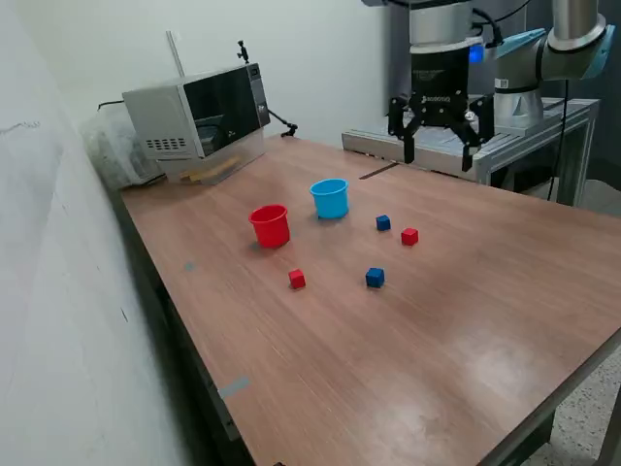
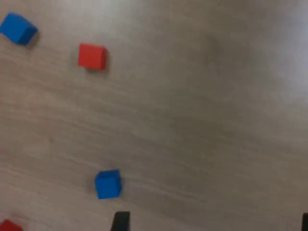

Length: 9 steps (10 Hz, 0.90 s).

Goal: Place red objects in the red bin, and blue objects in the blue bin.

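Note:
The red bin (image 1: pixel 270 225) and the blue bin (image 1: pixel 330 198), two small cups, stand side by side on the wooden table (image 1: pixel 466 320). Two red objects, small cubes (image 1: pixel 409 236) (image 1: pixel 297 280), and two blue objects, dark blue cubes (image 1: pixel 383 222) (image 1: pixel 375 278), lie scattered in front of the cups. My gripper (image 1: pixel 439 155) hangs open and empty high above the table's far side, well above the cubes. The wrist view looks down on a blue cube (image 2: pixel 18 28), a red cube (image 2: pixel 92 56), another blue cube (image 2: pixel 108 184) and the corner of a red cube (image 2: pixel 8 225); neither cup shows there.
A microwave (image 1: pixel 199 112) sits at the far corner on the exterior view's left, with a plastic-wrapped bundle (image 1: pixel 112 146) beside it. A metal frame (image 1: pixel 505 136) carrying the arm's base borders the table's back edge. A white wall runs along the exterior view's left.

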Motion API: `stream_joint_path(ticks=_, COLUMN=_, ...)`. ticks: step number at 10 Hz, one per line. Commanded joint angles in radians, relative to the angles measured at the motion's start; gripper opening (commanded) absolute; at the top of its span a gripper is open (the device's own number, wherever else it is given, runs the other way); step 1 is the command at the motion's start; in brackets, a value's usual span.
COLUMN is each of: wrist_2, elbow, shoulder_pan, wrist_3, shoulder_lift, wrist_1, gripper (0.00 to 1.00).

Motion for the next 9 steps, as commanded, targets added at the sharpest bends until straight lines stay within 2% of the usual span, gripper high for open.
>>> stream_joint_path(ticks=1, wrist_2=0.0, elbow=-0.065, shoulder_pan=-0.087, wrist_3=0.0, shoulder_lift=0.106, wrist_1=-0.071, gripper=1.0)
stream_joint_path(ticks=3, wrist_2=-0.003, elbow=-0.1, shoulder_pan=-0.101, wrist_3=0.008, shoulder_lift=0.187, wrist_1=-0.132, gripper=1.0)
stream_joint_path(ticks=5, wrist_2=-0.004, elbow=-0.152, shoulder_pan=-0.095, wrist_3=0.161, shoulder_lift=0.241, wrist_1=-0.159, gripper=1.0)
stream_joint_path(ticks=6, wrist_2=-0.006, elbow=-0.168, shoulder_pan=-0.092, wrist_3=0.205, shoulder_lift=0.258, wrist_1=-0.167, gripper=1.0)
stream_joint_path(ticks=8, wrist_2=-0.007, elbow=-0.221, shoulder_pan=-0.081, wrist_3=0.235, shoulder_lift=0.31, wrist_1=-0.164, gripper=1.0)
stream_joint_path(ticks=9, wrist_2=-0.028, elbow=-0.248, shoulder_pan=-0.083, wrist_3=0.303, shoulder_lift=0.323, wrist_1=-0.167, gripper=1.0)
